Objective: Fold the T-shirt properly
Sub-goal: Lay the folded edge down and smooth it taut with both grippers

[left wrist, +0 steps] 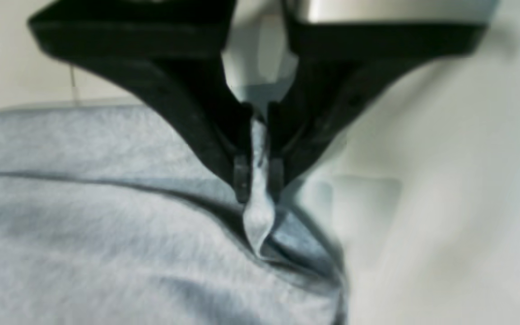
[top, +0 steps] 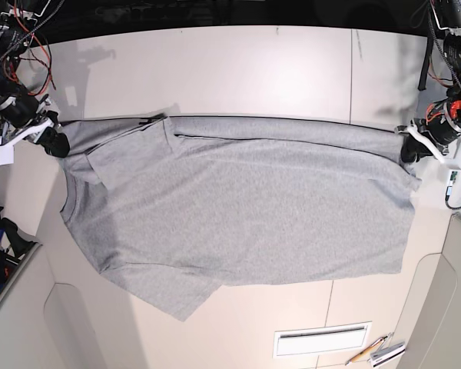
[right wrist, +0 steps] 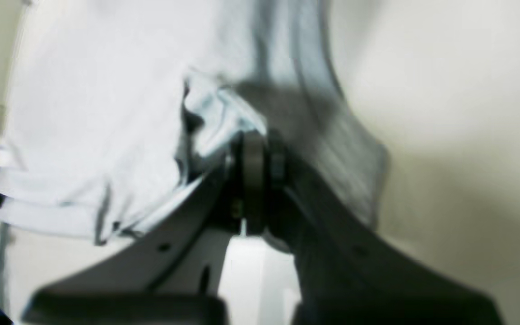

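Note:
The light heather-grey T-shirt (top: 246,200) lies spread across the white table, plain side up, neck end toward the left, hem toward the right. Its far edge is pulled taut between the two arms. My left gripper (left wrist: 259,180) is shut on a pinched fold of the T-shirt (left wrist: 84,216) near the hem corner; in the base view the left gripper (top: 409,151) is at the far right. My right gripper (right wrist: 260,155) is shut on bunched cloth of the T-shirt (right wrist: 106,113) at the shoulder, and the right gripper (top: 55,142) shows at the far left in the base view.
The table edge (top: 15,231) runs close on the left, with cables and dark gear beyond it. A slotted vent (top: 321,339) and some pencils (top: 373,352) lie near the front right. A seam in the table (top: 351,69) runs at the back right.

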Controlling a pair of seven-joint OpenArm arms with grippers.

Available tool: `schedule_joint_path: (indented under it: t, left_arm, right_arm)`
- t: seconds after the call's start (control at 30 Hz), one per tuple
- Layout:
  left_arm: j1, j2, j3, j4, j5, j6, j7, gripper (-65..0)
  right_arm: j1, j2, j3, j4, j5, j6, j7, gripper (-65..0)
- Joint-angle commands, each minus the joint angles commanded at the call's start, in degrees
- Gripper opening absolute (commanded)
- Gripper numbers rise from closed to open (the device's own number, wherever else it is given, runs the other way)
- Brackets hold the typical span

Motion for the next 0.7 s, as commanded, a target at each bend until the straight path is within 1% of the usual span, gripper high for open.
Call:
schedule_joint_path:
  t: [0.07,0.2,0.3,0.4,0.53,0.7]
  left_arm:
    - [0.02,-0.02,0.0,0.0,0.02,0.0,1.73,-65.0]
    - [1.84,-0.02,-1.07,0.13,0.0,-0.02,1.92,-65.0]
    - [5.57,0.0,-4.87,1.31,-0.02,-0.09,1.9,-65.0]
    - [8.72,0.0,-9.53,3.54,-0.09,-2.64,1.97,-65.0]
    - [13.46,0.02,-13.86,7.26,-1.33,-2.6,2.1,-65.0]
    - [16.61,0.0,-15.65,8.07,-1.33,-2.6,2.58,-65.0]
  right_arm:
    - [-0.7,0.02,0.04,0.0,0.0,-0.02,-0.04,-65.0]
    - [-2.47,0.02,0.87,0.02,0.37,0.0,-0.02,-65.0]
    - [-4.63,0.02,2.58,0.02,1.14,0.0,-0.22,-65.0]
    - [-6.36,0.02,4.26,0.02,2.21,0.44,-0.42,-65.0]
    - [-8.63,0.02,5.29,0.07,3.28,0.46,-1.4,-65.0]
    - [-11.26,0.02,5.4,0.2,3.98,0.48,-1.68,-65.0]
